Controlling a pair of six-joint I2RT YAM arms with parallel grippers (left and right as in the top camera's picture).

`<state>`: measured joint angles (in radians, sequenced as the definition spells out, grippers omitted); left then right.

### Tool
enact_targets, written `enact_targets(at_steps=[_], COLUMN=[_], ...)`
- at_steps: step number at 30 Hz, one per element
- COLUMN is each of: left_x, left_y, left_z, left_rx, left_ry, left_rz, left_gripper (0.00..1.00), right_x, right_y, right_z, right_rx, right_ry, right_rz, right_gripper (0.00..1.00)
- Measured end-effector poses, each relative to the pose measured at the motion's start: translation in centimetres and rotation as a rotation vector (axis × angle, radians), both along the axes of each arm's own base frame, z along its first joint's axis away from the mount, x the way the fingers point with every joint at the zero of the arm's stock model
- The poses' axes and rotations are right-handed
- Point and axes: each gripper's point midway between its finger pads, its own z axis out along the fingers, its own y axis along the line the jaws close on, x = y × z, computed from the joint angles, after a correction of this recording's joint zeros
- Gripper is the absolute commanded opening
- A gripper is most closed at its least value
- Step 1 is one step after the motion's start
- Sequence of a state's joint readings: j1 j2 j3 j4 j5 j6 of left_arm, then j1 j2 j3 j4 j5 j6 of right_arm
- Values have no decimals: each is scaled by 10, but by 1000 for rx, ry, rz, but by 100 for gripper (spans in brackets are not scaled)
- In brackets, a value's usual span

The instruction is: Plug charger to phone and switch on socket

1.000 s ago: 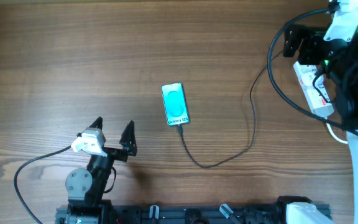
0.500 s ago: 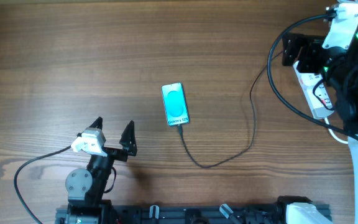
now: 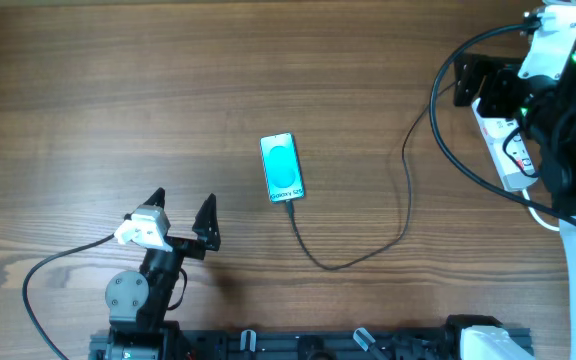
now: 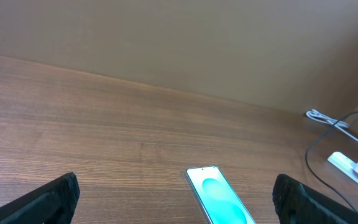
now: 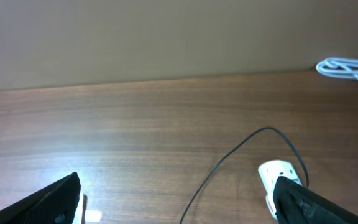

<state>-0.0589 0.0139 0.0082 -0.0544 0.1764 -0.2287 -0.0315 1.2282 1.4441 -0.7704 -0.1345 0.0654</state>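
Starting at the left, the left gripper (image 3: 183, 208) sits near the front edge of the table (image 3: 88, 80). Its jaws are spread wide and hold nothing, and it is well apart from everything the task needs. To its right, near the middle of the table, the phone (image 3: 281, 167) lies flat with its screen lit. The black cable (image 3: 405, 190) meets the phone's near end, dips toward the front edge, then climbs to the right toward the power strip (image 3: 505, 152). The connector looks plugged in, though the overhead view is too small to confirm that it is fully seated.

At the far right, the power strip lies mostly clear of the right arm. Its white body and some red marks show past the arm. The right gripper (image 5: 176, 186) hangs over it with jaws wide apart and empty. In the wrist view, one end of the strip shows just beside the right finger, and a white cord (image 5: 347, 65) lies farther back.

The step in hand appears to be the switch. To do it well, the right arm should line one fingertip up over the switch that belongs to the outlet in use. It should press straight down, not sideways, so the light strip does not skid. The thin cable should stay clear of the finger so the phone is not tugged. The switch itself is hidden here, so the wrist camera should find it before the arm descends.
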Motion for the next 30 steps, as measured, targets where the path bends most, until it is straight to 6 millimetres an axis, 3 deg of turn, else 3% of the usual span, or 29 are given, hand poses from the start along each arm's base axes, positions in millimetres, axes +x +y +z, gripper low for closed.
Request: enact_targets(at_steps=[7,10,15,30], left_x=[0,0,0,0], left_y=[0,0,0,0], left_z=[0,0,0,0], left_rx=[0,0,0,0], left_ry=[0,0,0,0], left_rz=[0,0,0,0], left_gripper=[100,100,100,100], right_x=[-8,-11,-30,-80], right_y=[0,0,1,2], right_z=[-51,-64,-97,-158], right_rx=[4,4,7,10], right_ry=[121,149,216,318], right_rz=[0,0,0,0], right_gripper=[100,100,100,100])
